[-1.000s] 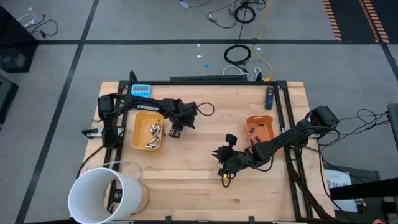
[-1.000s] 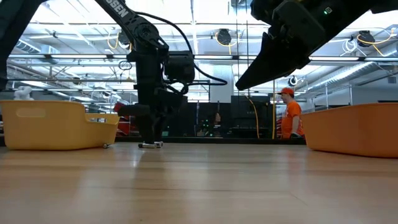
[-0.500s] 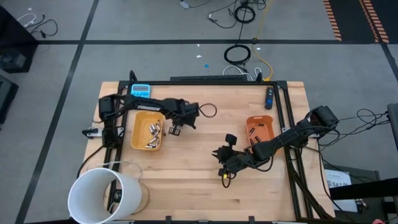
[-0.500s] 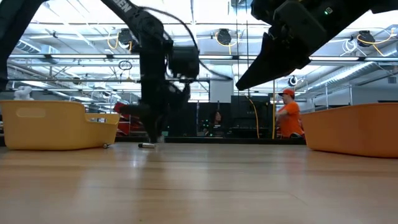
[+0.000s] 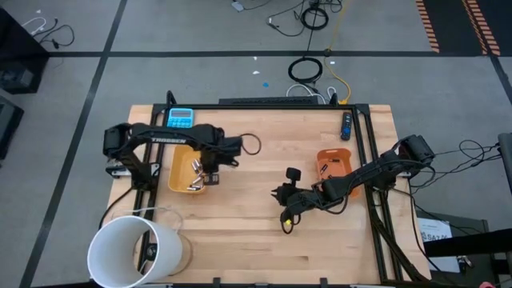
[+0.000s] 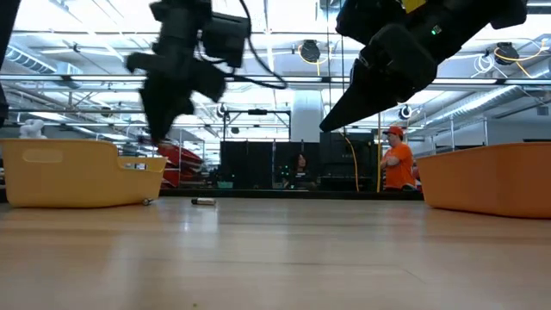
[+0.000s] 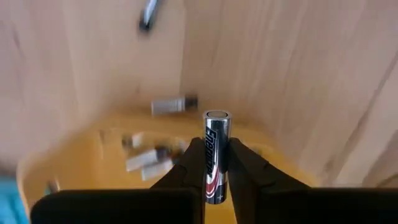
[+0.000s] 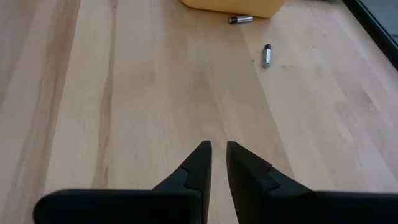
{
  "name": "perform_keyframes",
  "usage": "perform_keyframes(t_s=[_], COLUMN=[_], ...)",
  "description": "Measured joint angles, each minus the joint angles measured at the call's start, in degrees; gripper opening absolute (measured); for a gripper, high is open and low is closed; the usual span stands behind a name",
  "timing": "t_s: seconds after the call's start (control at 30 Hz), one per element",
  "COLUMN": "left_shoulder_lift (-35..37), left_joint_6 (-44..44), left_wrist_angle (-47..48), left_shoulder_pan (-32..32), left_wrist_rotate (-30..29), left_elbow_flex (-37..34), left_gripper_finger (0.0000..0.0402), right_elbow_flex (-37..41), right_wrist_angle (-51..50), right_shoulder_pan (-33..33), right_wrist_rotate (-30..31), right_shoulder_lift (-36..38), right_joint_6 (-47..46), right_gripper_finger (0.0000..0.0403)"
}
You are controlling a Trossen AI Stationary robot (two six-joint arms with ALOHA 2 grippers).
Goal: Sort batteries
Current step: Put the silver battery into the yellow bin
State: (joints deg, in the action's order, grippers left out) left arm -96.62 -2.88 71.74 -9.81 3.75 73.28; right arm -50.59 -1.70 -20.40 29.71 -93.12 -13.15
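Silvery battery [image 7: 217, 155] now rides clamped in our left gripper [image 7: 215, 163], swung from the bare table to over the yellow tray [image 5: 178, 164], probably ready to drop; right gripper [image 8: 213, 163] waits empty, nearly closed.

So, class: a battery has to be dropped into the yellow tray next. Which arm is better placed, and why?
The left. Its gripper already clamps a battery and hangs over the yellow tray. The right gripper holds nothing, its fingers nearly closed over bare table mid-way across.
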Motion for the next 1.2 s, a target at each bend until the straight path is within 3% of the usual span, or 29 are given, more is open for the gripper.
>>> perform_keyframes(t_s=[0.13,0.3,0.47,0.6,0.87,1.07,1.2], left_shoulder_lift=[1.63,2.08,2.73,3.54,1.41,-2.85,-5.27], left_joint_6=[3.91,5.58,5.42,3.96,-4.09,-8.6,-10.15], left_wrist_angle=[1.91,5.03,3.3,-0.8,-22.54,-26.16,-26.22], left_shoulder_pan=[1.3,2.75,3.26,3.19,3.09,2.21,2.34], left_wrist_rotate=[-1.58,-14.54,-15.83,-20.69,-19.6,-13.53,-11.44], left_elbow_flex=[-4.57,-7.22,-6.26,-5.69,-6.43,-6.48,-6.5], left_gripper_finger=[0.0068,0.0106,0.0127,0.0132,0.0134,0.0135,0.016], right_elbow_flex=[0.0,-0.35,-2.1,-2.68,-2.75,-2.75,-2.75], right_wrist_angle=[0.09,0.14,0.18,0.12,0.56,0.21,0.09], right_shoulder_pan=[0.05,0.73,1.62,1.6,1.51,0.67,0.26], right_wrist_rotate=[-0.16,-1.76,-3.05,-3.08,-3.07,-3.09,-3.05], right_shoulder_lift=[0.0,0.0,0.0,0.0,0.0,0.0,0.0], right_joint_6=[1.65,3.41,4.85,5.33,3.9,3.34,3.03], right_gripper_finger=[0.004,0.004,0.004,0.004,0.004,0.004,0.004])
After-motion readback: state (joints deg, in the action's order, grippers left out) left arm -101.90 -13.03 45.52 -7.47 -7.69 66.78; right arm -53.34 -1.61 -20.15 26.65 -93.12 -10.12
